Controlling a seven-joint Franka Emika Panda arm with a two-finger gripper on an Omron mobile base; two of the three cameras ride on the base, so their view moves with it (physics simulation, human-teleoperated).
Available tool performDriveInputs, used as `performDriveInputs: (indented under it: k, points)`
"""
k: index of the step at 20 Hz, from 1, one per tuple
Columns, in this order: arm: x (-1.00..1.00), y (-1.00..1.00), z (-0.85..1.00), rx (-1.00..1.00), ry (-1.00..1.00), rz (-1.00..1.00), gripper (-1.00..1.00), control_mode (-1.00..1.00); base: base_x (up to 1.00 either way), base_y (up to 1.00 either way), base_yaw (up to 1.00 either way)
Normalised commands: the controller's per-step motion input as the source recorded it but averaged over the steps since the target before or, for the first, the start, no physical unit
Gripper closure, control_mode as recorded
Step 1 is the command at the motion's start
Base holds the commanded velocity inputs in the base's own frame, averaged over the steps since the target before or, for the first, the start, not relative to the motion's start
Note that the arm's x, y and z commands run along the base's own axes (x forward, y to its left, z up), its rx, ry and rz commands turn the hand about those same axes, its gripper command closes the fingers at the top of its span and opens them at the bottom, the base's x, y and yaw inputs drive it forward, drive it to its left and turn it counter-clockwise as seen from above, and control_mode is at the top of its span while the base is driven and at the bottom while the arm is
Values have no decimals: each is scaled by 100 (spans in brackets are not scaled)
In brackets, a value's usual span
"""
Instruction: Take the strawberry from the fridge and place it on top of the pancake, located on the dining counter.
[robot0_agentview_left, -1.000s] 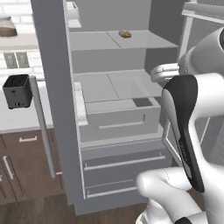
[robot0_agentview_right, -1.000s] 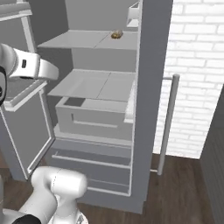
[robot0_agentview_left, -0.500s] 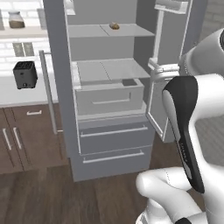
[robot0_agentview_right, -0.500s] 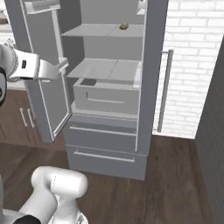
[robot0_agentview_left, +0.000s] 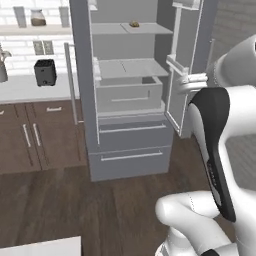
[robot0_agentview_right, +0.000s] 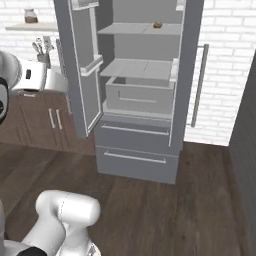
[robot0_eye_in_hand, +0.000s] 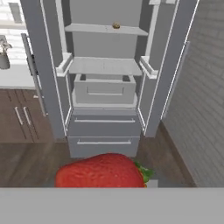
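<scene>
The bright red rounded strawberry (robot0_eye_in_hand: 101, 171) with its small green leaves sits right in front of my hand camera, low in that view and very close to it. I cannot see my finger tips there, so I cannot tell for sure whether my hand is clenched on the berry or merely carrying it loosely.

Beyond the berry stands the tall matte grey French-door fridge (robot0_eye_in_hand: 105, 94), well apart from my hand, with both upper doors swung open and its two bottom drawers closed. On its upper pale grey shelf lies a small tan-brown lumpy food item (robot0_eye_in_hand: 116, 26).

In the left base view, a black toaster (robot0_agentview_left: 45, 72) stands on the white countertop (robot0_agentview_left: 30, 90) over brown wooden cabinets (robot0_agentview_left: 35, 140), left of the fridge. Dark wooden floorboards (robot0_agentview_right: 165, 210) lie between me and the fridge.
</scene>
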Motion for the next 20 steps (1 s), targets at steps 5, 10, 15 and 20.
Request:
performDriveInputs:
  k: [5,10,15,20]
  points:
    - [0,0,0,0,0,0,100,100,-34,72,22]
    - [0,0,0,0,0,0,100,100,-65,34,18]
    - [0,0,0,0,0,0,100,100,-55,-30,13]
    - [0,0,0,0,0,0,100,100,-24,-47,29]
